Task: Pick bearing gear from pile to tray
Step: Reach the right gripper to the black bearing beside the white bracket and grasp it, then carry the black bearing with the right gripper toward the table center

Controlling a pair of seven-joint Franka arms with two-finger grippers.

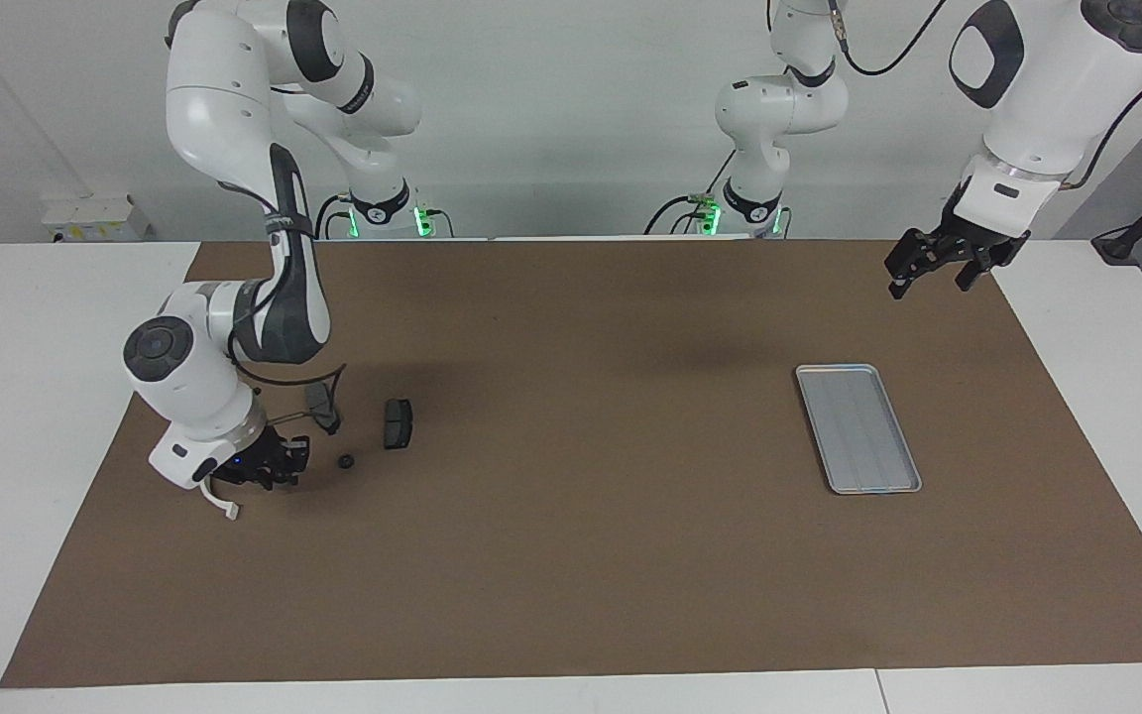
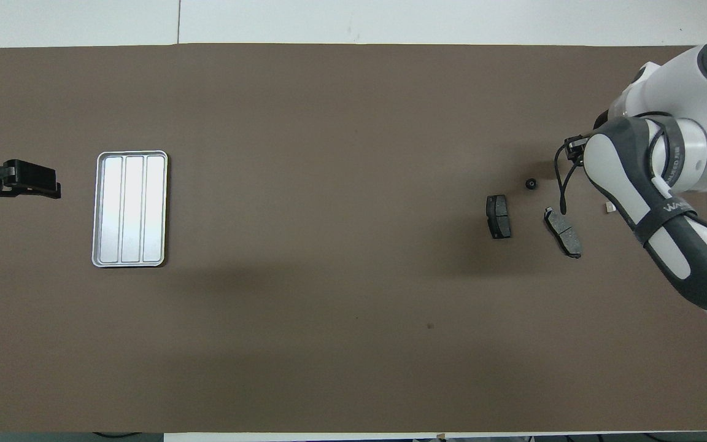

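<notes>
Hovering low beside the pile (image 1: 373, 426) at its own end of the mat (image 1: 571, 555), the right gripper (image 1: 269, 468); fingers unreadable. Gear (image 1: 345, 461) lies on the mat. Left gripper (image 1: 933, 266) waits, fingers apart, above the mat near the tray (image 1: 858, 428).

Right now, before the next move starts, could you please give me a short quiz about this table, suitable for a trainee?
1. True or false: the tray already holds a part.
2. How many dark grey plates lie on the mat?
3. The end effector low beside the small black round piece belongs to: A. the left arm; B. the right arm.

Key: 1. False, it is empty. 2. Two. 3. B.
</notes>
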